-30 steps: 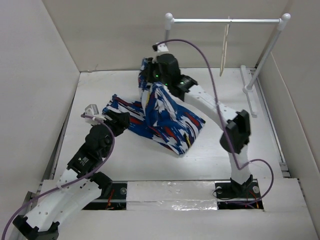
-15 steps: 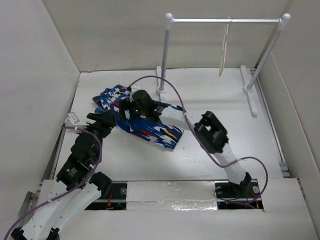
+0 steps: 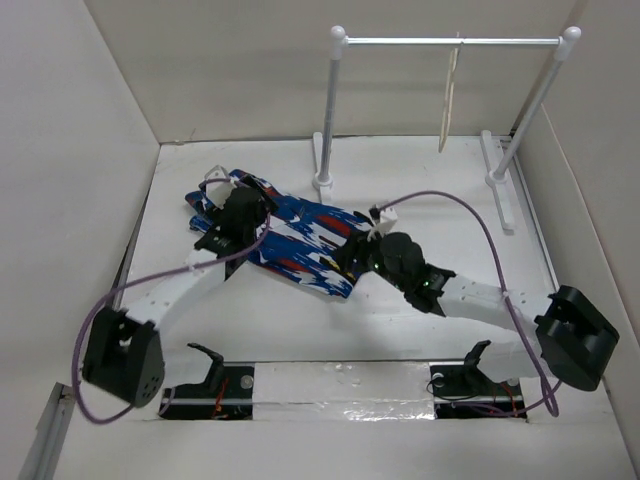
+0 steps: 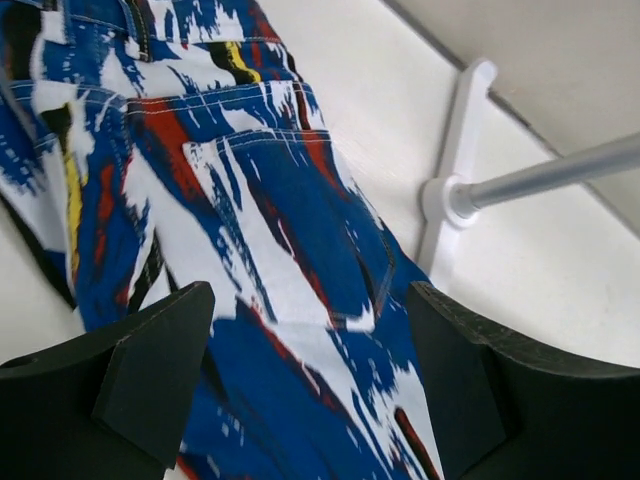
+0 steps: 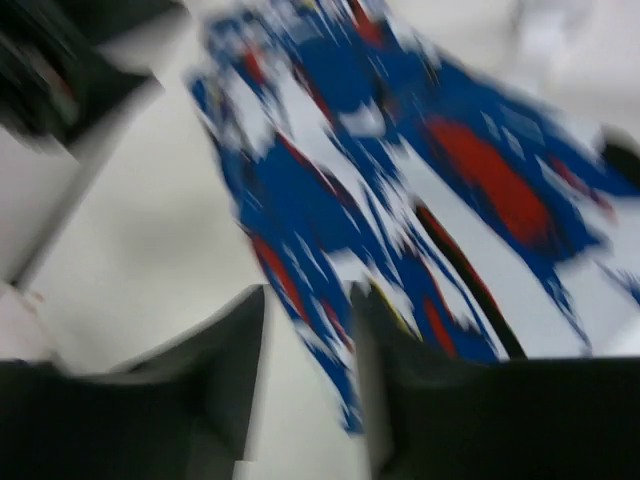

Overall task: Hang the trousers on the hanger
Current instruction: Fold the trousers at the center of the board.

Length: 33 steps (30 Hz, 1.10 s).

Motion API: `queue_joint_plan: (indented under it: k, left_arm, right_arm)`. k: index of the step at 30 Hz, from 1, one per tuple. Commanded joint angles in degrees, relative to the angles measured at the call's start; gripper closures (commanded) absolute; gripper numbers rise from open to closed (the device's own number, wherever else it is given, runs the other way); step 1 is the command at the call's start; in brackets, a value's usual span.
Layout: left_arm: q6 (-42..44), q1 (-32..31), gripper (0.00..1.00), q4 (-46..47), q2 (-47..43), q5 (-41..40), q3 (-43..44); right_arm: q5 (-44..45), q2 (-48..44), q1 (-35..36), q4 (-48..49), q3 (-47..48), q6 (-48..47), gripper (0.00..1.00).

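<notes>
The trousers [image 3: 290,240], royal blue with white, red and black streaks, lie stretched flat on the table from the back left towards the middle. My left gripper [image 3: 245,215] hovers over their left part, and in the left wrist view it [image 4: 310,370] stands open, its jaws wide apart above the cloth [image 4: 250,200]. At the trousers' right end is my right gripper [image 3: 352,265]. The blurred right wrist view shows it [image 5: 310,370] open, the cloth's edge [image 5: 330,330] lying between its fingers. The pale hanger [image 3: 450,95] hangs from the rack's rail, far from both grippers.
The white rack [image 3: 328,100] with ball-capped posts stands at the back, one foot [image 4: 455,140] just beyond the trousers. Its other post [image 3: 540,100] is at the right. White walls enclose the table on three sides.
The right gripper, which held the trousers bunched in the air, has come down, let go and moved to their right end. The trousers now lie flat. The left gripper advanced over them and opened wider.
</notes>
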Motion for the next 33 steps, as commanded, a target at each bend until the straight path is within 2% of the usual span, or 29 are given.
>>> queue_joint_plan:
  k: [1,2,3,7,11,13,14,16,17,20,22,24,26,27,28,29,31,33]
  left_arm:
    - [3.23,5.2,0.24,6.88,8.8,9.33,5.52]
    - [4.53,6.95,0.24,8.01,11.61,10.39,6.4]
    - [4.81,7.66,0.24,7.68,17.12,11.35,8.84]
    - [2.62,12.93,0.25,5.03,27.18,15.66,10.98]
    - [-3.18,16.19,0.24,5.74,27.12,14.53,4.75]
    - [-7.4,19.26,0.32,5.82,24.49,13.47,-0.96]
    - [-8.28,20.32,0.33,7.22,22.82,13.65,-3.07]
    - [-12.04,23.12,0.26,7.24,16.94,12.95,-9.13]
    - [-12.94,23.84,0.26,6.97,14.65,13.21,-10.98]
    - [-14.96,24.37,0.26,5.58,4.99,11.37,-18.01]
    - [-15.67,24.37,0.25,4.43,-3.36,9.87,-22.41]
    - [-14.89,24.37,0.23,4.24,-12.38,11.61,-26.35]
    - [-13.04,24.37,0.17,5.56,-17.51,13.47,-27.87]
    - [-10.95,24.37,0.16,5.3,-21.28,15.04,-27.87]
    - [-10.05,23.85,0.16,5.04,-22.53,15.84,-27.35]
    - [-9.09,23.15,0.17,4.86,-23.59,16.54,-26.74]
    - [-7.24,19.73,0.19,4.69,-24.13,16.99,-23.49]
    - [-6.27,17.26,0.22,5.12,-21.69,18.38,-20.16]
  right_arm:
    - [3.91,-0.56,-0.14,-0.03,-8.06,5.42,0.32]
    - [4.78,-1.08,-0.14,0.67,-11.21,6.74,0.15]
    - [4.79,-0.92,-0.14,1.89,-12.73,7.88,0.1]
    - [1.81,3.64,-0.67,8.74,-16.26,11.49,0.09]
    - [-0.31,8.83,-1.29,13.92,-16.69,13.08,0.13]
    - [-1.27,11.64,-2.77,16.48,-17.31,13.08,0.19]
    - [-2.41,12.44,-3.56,18.67,-17.66,13.17,0.28]
    - [-3.91,13.58,-5.41,20.53,-19.15,12.91,0.51]
    - [-5.83,13.76,-7.94,21.75,-19.85,12.64,0.74]
    - [-9.43,12.01,-13.13,21.69,-22.92,9.84,0.97]
    - [-11.54,7.8,-15.34,17.92,-23.37,6.25,1.0]
    - [-13.22,2.46,-17.27,8.79,-22.33,3.6,1.0]
    - [-12.97,-1.16,-17.28,2.04,-21.8,0.17,1.0]
    - [-12.79,-4.92,-17.28,0.43,-21.53,-0.36,0.95]
    - [-13.05,-6.7,-16.67,-0.29,-21.36,-1.58,0.82]
    - [-13.4,-8.11,-16.15,0.14,-21.18,-1.86,0.48]
    - [-13.67,-9.09,-14.92,-0.64,-18.12,-2.47,0.33]
    - [-16.03,-7.34,-14.39,-2.57,-14.69,-3.36,0.27]
